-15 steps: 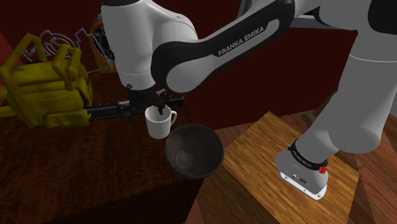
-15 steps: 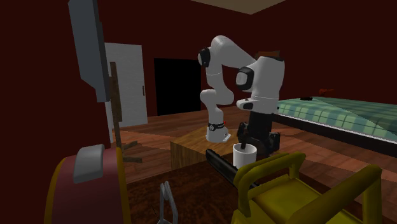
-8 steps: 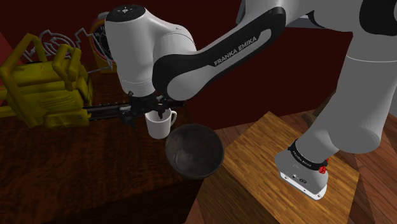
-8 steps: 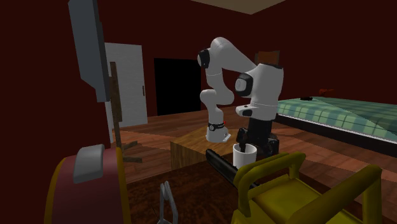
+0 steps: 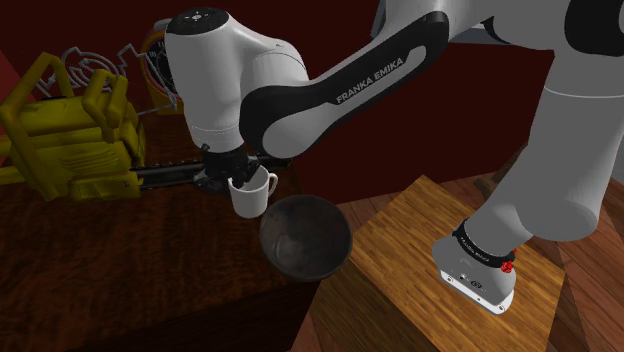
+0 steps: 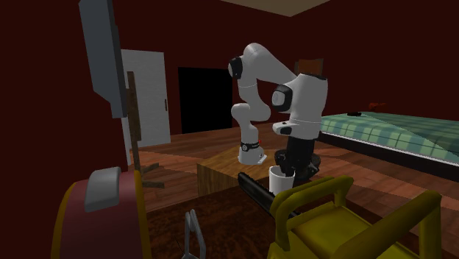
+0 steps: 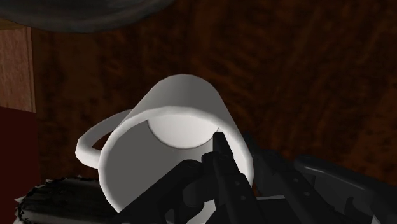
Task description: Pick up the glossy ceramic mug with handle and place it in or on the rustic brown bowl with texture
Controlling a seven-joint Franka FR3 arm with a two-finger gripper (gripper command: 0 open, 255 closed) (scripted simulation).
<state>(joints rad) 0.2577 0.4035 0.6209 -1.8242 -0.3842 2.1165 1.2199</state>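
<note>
End effector [image 5: 236, 180] is all black and hangs straight down from the white arm [image 5: 300, 95], with its tip at the mouth of the mug [image 5: 248, 199]. In the wrist view its black tip reaches over the rim and into the mug. I cannot tell whether it is clenched on the mug's wall or released.

The mug is plain white with a smooth, slightly shiny surface. It has a round wall and a wide open mouth, and the inside is shaded light grey. Its loop handle [image 5: 271, 184] turns toward the side where the stand [image 5: 400, 270] is. It stands upright on the dark reddish-brown bench [image 5: 150, 265], near the bench edge that faces the stand.

Just beside the mug, at the bench corner closest to the stand, sits the bowl [image 5: 300, 266]. It is dark grey-brown, with a rough, dull surface. The mug and the bowl are close together, and I cannot tell whether they touch.

A yellow chainsaw [image 5: 70, 150] lies further along the bench, and its black bar reaches up to the mug.

On the dark band of the arm, white capital letters read "FRANKA EMIKA".
</note>
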